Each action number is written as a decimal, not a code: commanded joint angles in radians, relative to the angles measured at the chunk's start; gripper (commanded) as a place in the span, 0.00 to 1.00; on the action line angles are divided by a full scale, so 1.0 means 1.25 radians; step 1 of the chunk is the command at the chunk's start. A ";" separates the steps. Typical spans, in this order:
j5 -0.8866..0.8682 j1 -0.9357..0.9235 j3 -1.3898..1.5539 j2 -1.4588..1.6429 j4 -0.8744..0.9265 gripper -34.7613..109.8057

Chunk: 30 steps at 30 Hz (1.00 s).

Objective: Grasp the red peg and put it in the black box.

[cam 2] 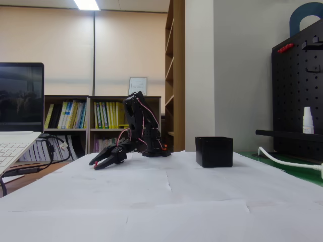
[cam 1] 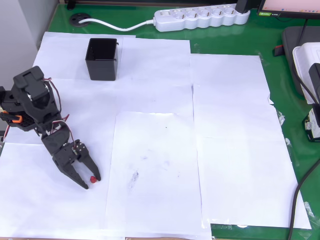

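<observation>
Pincer (cam 1: 91, 181) jaws are parted narrowly around the red peg (cam 1: 93, 179); on closing, it may be squeezed out sideways.

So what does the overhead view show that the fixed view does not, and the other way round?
Overhead view alone: a white power strip on the green mat, and the paper sheets' layout. Fixed view alone: the bookshelves, a laptop and a black pegboard. Both show the gripper low over the paper with the red peg between its fingers, and the black box standing apart.
</observation>
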<state>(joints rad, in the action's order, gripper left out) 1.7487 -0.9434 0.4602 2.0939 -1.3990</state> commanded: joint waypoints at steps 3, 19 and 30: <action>0.002 0.005 0.023 0.001 -0.001 0.31; 0.011 0.015 0.016 0.001 0.001 0.24; 0.002 0.029 0.017 -0.020 -0.002 0.24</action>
<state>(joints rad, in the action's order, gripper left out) 1.7503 -0.9081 0.4694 2.0985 -1.3837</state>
